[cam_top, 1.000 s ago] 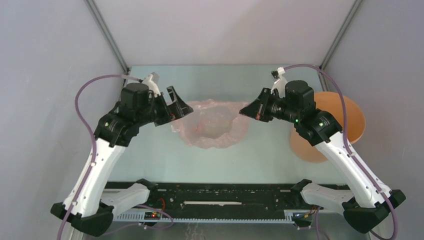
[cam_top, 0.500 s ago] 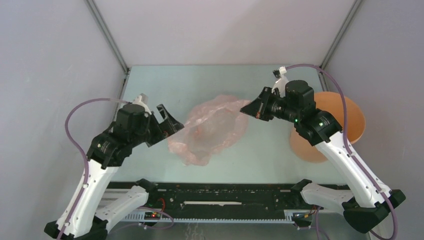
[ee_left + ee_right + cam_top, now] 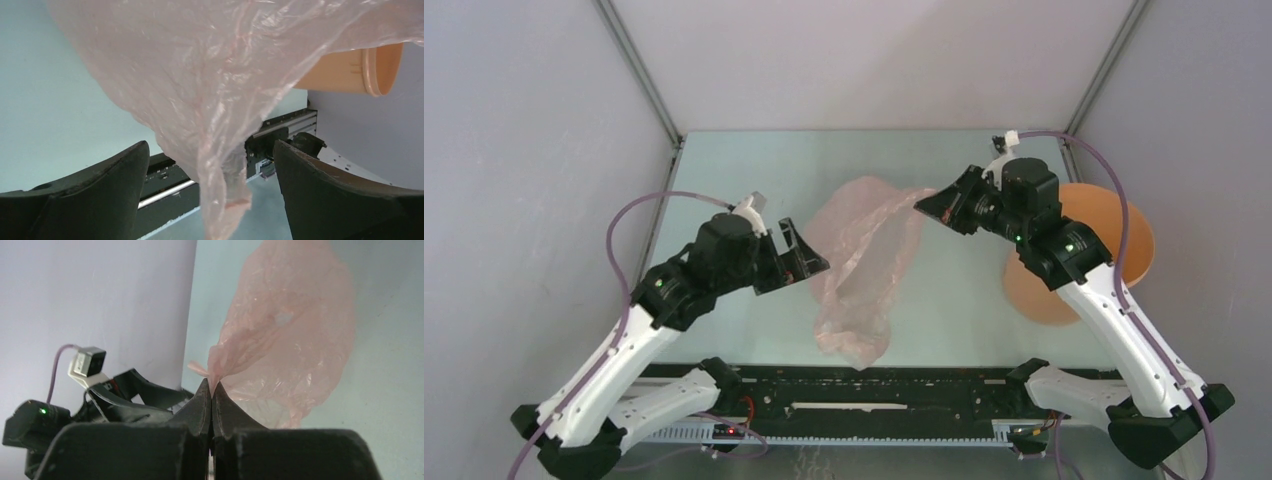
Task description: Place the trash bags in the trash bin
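So, you're partway through: the trash bag point(image 3: 864, 262) is lifted and hanging from your right hand point(image 3: 921, 207), but nothing has gone into the trash bin point(image 3: 1029, 295) yet. The right hand is pressed together on a twisted corner of the pink film, and the right wrist view shows that pinch plainly. From there the bag droops in a long, wrinkled drape toward the near edge of the surface point(image 3: 754, 170). You can't tell from these views whether its low tail touches down.

Your left hand point(image 3: 807, 250) is spread wide and holds nothing. It sits just beside the hanging film, and in its own wrist view the bag dangles between the two fingers with no contact that shows.

The bin stands on the right side of the surface, partly behind your right forearm and apart from the bag. The part of its inside that shows looks bare.

The pick-up looks done. What's left, as I judge it, is carrying the bag over the bin's mouth, feeding the loose film in tail first, and letting go
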